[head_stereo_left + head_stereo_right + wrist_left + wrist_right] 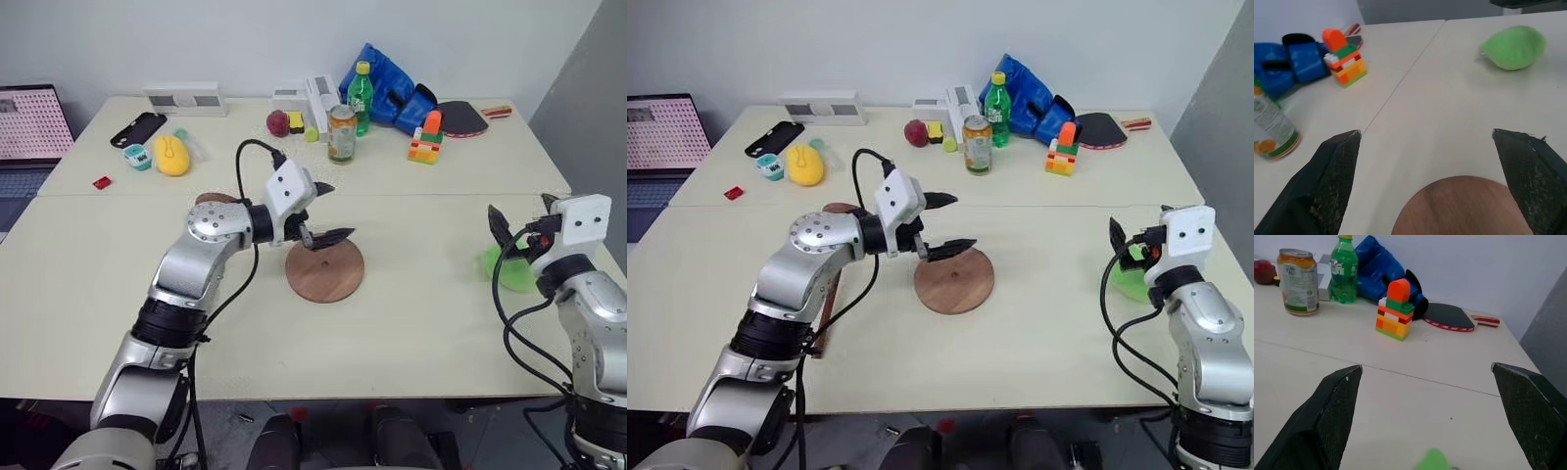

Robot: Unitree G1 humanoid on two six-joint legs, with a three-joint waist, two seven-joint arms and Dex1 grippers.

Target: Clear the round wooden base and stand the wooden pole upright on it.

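Observation:
The round wooden base [325, 271], a flat reddish-brown disc with a small centre hole, lies bare at the middle of the table. My left gripper [336, 210] hovers open over its far left edge with nothing between its fingers; the disc's rim [1464, 205] shows just below them. The wooden pole [830, 308] lies on the table under my left arm, mostly hidden, with its small end disc [216, 199] behind the forearm. My right gripper [519, 230] stands open and empty near the table's right edge, just above a green soft toy [1132, 279].
Along the back stand a drink can [341, 134], a green bottle [361, 98], a toy-block stack [425, 137], a blue bag [384, 83] and a paddle [460, 117]. A yellow toy [171, 155], a phone [138, 128] and a laptop [29, 127] sit at the left.

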